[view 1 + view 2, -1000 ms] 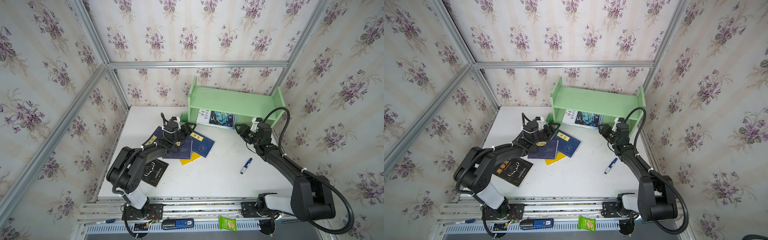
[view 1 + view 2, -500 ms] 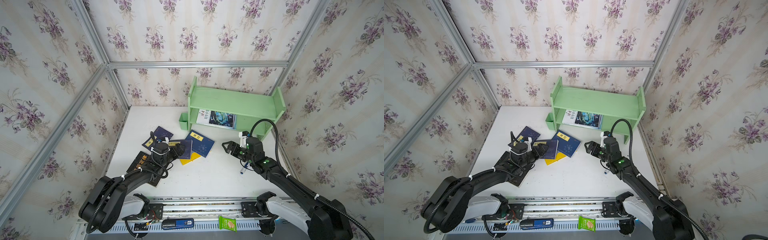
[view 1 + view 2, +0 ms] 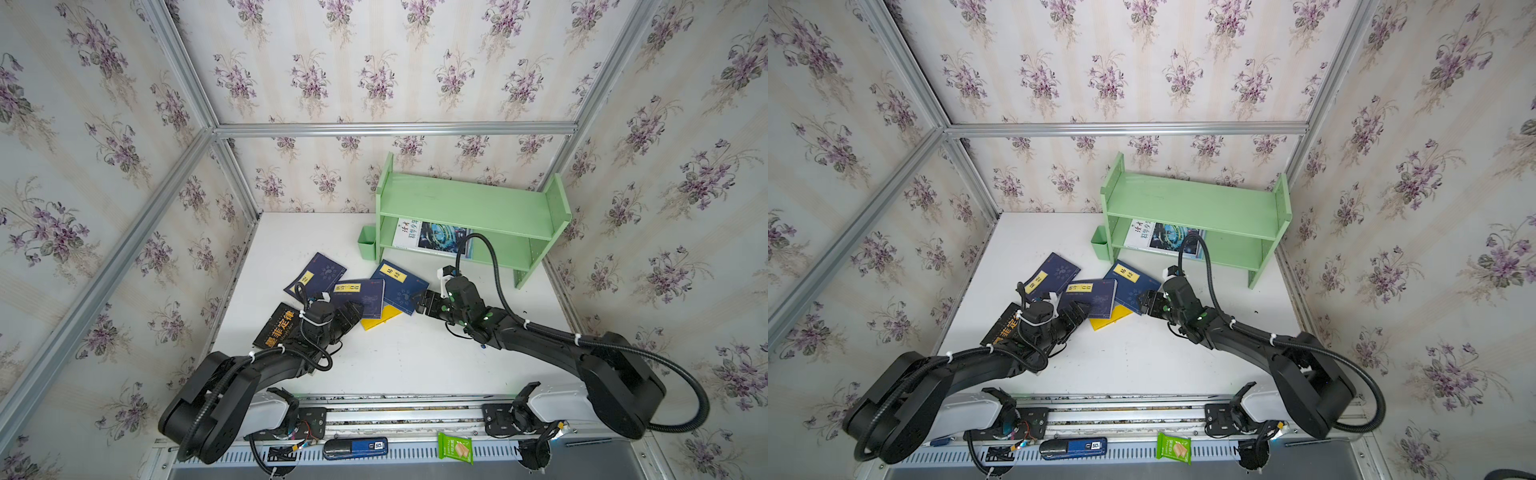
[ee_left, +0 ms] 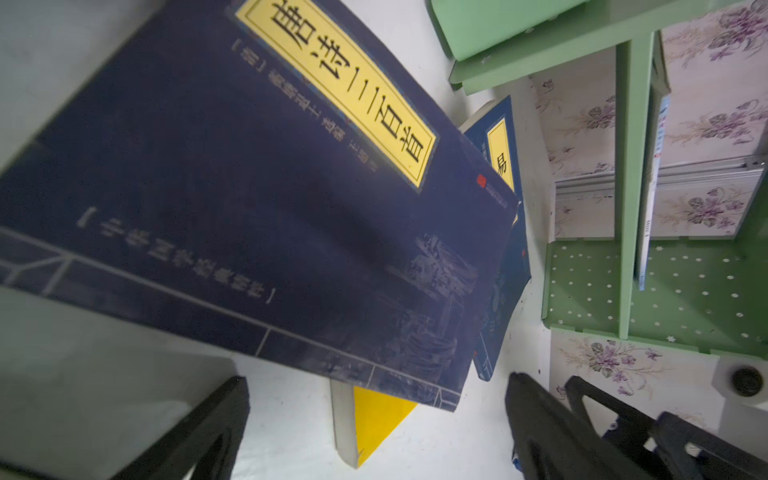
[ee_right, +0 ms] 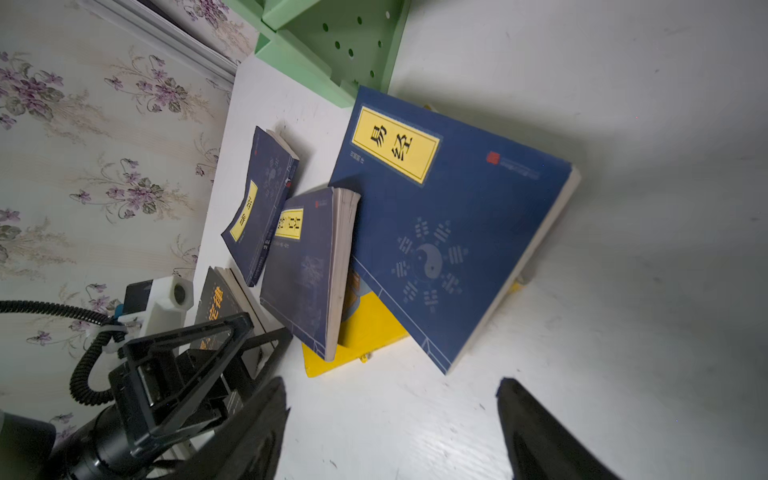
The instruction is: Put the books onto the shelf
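Three navy books lie overlapped in mid-table: one at the left (image 3: pixel 318 274), a middle one (image 3: pixel 365 293) (image 4: pixel 249 187) and a right one (image 3: pixel 399 286) (image 5: pixel 449 216). A yellow book (image 3: pixel 380 318) (image 5: pixel 365 332) pokes out from under them. The black book (image 3: pixel 278 328) lies partly under my left arm. The white-and-blue magazine (image 3: pixel 432 239) lies flat on the lower tier of the green shelf (image 3: pixel 469 203). My left gripper (image 3: pixel 353 313) (image 4: pixel 378 382) is open at the middle book's near corner. My right gripper (image 3: pixel 422 303) (image 5: pixel 390 386) is open just short of the right book's corner.
A small green cup (image 3: pixel 368 245) hangs on the shelf's left panel. Flowered walls close in the table on three sides. A blue-and-black device (image 3: pixel 355 448) and a green packet (image 3: pixel 455 448) lie on the front rail. My right arm hides most of the marker pen.
My right gripper has left the shelf and come down to the right navy book. My left gripper pulled back toward the front, then moved to the middle book. Both jaws have opened wider.
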